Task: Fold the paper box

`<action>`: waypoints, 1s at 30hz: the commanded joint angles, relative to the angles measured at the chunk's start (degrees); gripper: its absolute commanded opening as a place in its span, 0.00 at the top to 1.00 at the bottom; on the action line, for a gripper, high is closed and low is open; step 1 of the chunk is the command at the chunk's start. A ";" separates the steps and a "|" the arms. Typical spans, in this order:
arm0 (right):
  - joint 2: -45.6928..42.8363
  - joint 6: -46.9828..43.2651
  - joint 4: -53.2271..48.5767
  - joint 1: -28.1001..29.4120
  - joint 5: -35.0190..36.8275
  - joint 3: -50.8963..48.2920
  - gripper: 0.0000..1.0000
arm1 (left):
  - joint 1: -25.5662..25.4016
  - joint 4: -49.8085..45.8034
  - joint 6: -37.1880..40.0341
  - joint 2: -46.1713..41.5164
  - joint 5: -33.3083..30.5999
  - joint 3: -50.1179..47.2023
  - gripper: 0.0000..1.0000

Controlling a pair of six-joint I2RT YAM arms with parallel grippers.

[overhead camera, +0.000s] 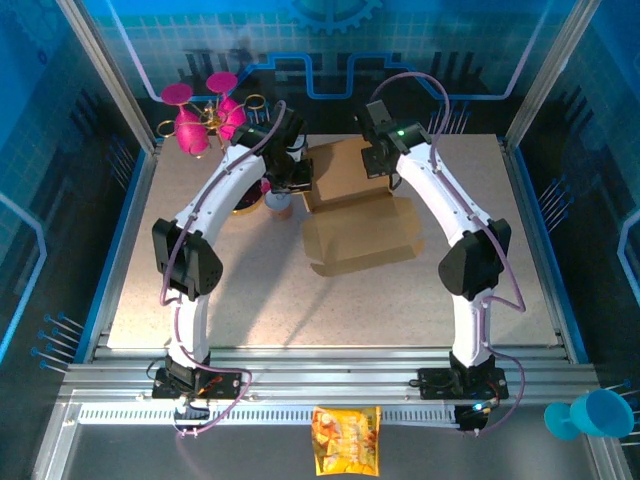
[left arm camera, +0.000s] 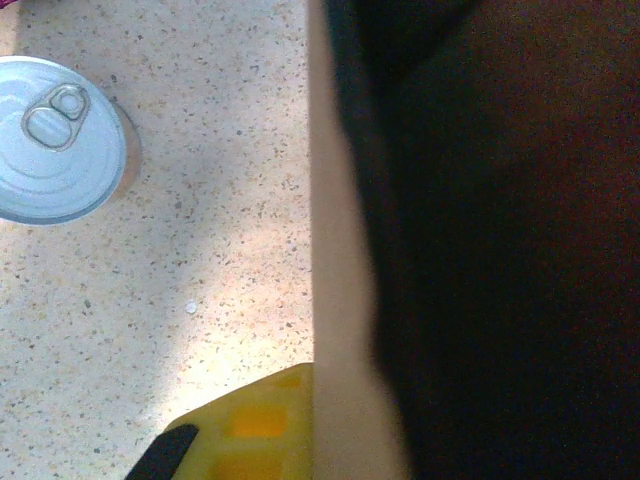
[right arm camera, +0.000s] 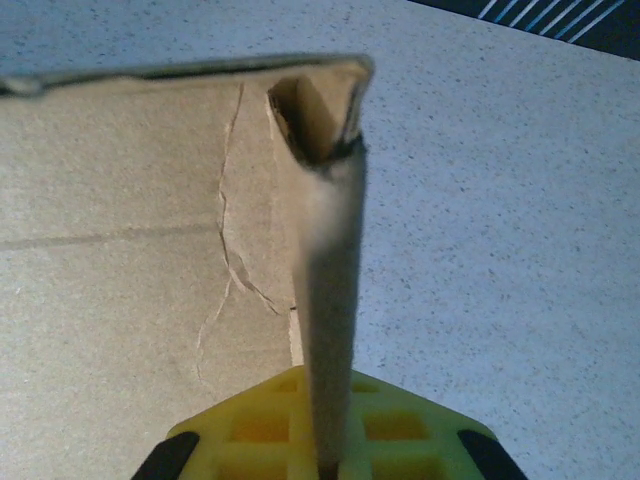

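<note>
Seen from above, the brown paper box (overhead camera: 355, 225) lies in the middle of a speckled table (overhead camera: 250, 310), partly folded, with one open panel nearer the bottom of the frame. Two white arms curve in from the bottom and meet at the box's upper edge.

The left claw (overhead camera: 295, 185) is at the box's upper left corner. In its own camera a tall cardboard wall (left arm camera: 340, 300) rises beside its yellow finger (left arm camera: 260, 430) and hides the other side, so I cannot tell whether it grips. A silver tin can (left arm camera: 55, 140) with a ring pull stands at the upper left, apart from the box.

The right claw (overhead camera: 378, 165) is at the box's upper right corner. In its camera the claw (right arm camera: 325, 455) is pinched narrow on an upright, doubled cardboard flap (right arm camera: 325, 260).
</note>
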 commanded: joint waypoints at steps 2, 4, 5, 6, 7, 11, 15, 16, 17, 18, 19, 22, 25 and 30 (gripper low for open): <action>-3.26 -1.83 1.07 -2.36 -6.79 -0.43 0.96 | 0.75 -4.08 -0.66 0.94 -0.15 3.28 1.00; -2.09 -1.74 -0.70 -3.31 -9.41 2.22 0.90 | 0.73 -4.71 -0.55 1.20 0.33 3.75 1.00; -1.07 -1.63 -2.19 -3.63 -10.09 3.86 0.89 | 0.73 -4.84 -0.53 1.36 0.77 3.93 1.00; -0.39 -1.78 -3.11 -3.87 -10.80 4.93 0.88 | 0.75 -4.96 -0.52 1.47 1.17 4.10 1.00; 0.14 -1.92 -3.63 -4.00 -11.22 5.65 0.87 | 0.85 -5.06 -0.54 1.57 1.52 4.28 1.00; 0.52 -2.27 -3.57 -4.56 -12.02 5.72 0.83 | 0.87 -5.59 -0.49 1.88 2.52 5.29 1.00; 0.77 -2.49 -3.23 -5.30 -12.48 6.04 0.83 | 0.90 -5.97 -0.28 1.87 2.89 5.43 1.00; 0.92 -2.62 -3.29 -5.33 -12.63 6.22 0.82 | 0.99 -6.03 -0.28 1.84 3.05 5.44 1.00; 1.10 -2.76 -3.39 -5.40 -12.62 6.57 0.81 | 0.99 -6.02 -0.28 1.83 3.14 5.43 1.00; 1.34 -2.80 -3.51 -5.40 -12.64 6.87 0.80 | 0.99 -6.03 -0.36 1.84 3.18 5.51 1.00; 1.51 -2.89 -3.60 -5.41 -12.66 7.00 0.80 | 0.99 -5.91 -0.38 1.84 3.18 5.50 1.00; 1.83 -2.82 -3.50 -5.39 -12.62 6.78 0.80 | 1.03 -5.84 -0.54 1.84 3.44 5.52 1.00; 2.43 -2.88 -3.20 -5.41 -12.32 6.47 0.79 | 1.08 -5.77 -0.47 1.82 3.71 5.52 1.00; 2.80 -2.89 -2.21 -5.43 -13.40 6.57 0.77 | 1.11 -5.90 -0.37 1.84 3.86 5.54 1.00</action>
